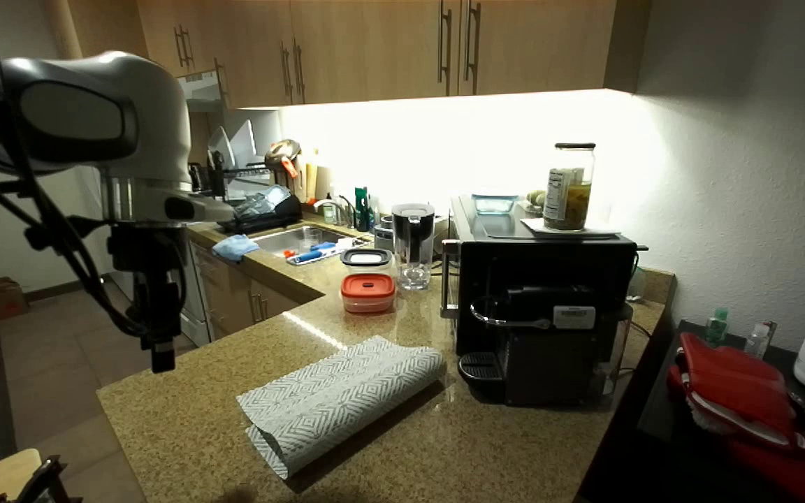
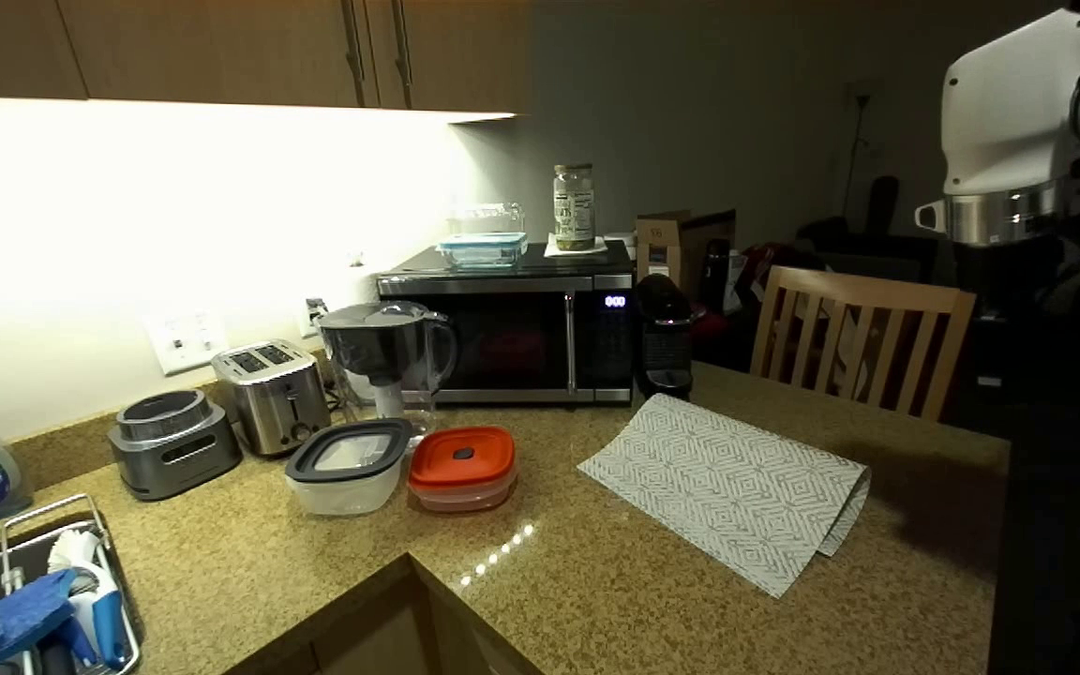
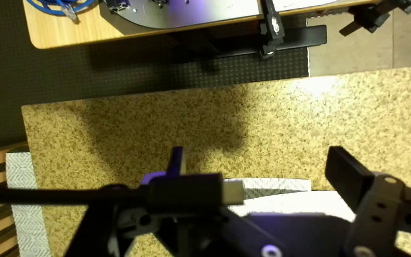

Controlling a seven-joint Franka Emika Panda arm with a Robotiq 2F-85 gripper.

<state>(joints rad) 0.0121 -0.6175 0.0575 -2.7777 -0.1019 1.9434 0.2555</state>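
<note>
Partly, gripper (image 3: 287,184) hides patterned mat (image 3: 264,184)

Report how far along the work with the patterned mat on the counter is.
Apparently done: the patterned mat lies loosely folded over on the counter. In hand: nothing visible; the gripper hangs open, away from the mat. Left, perhaps: flattening the fold, since the mat's layers gape at one end in both exterior views.

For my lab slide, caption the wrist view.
Open gripper over a speckled countertop, patterned mat partly hidden behind it, blue cable at top left.
</note>
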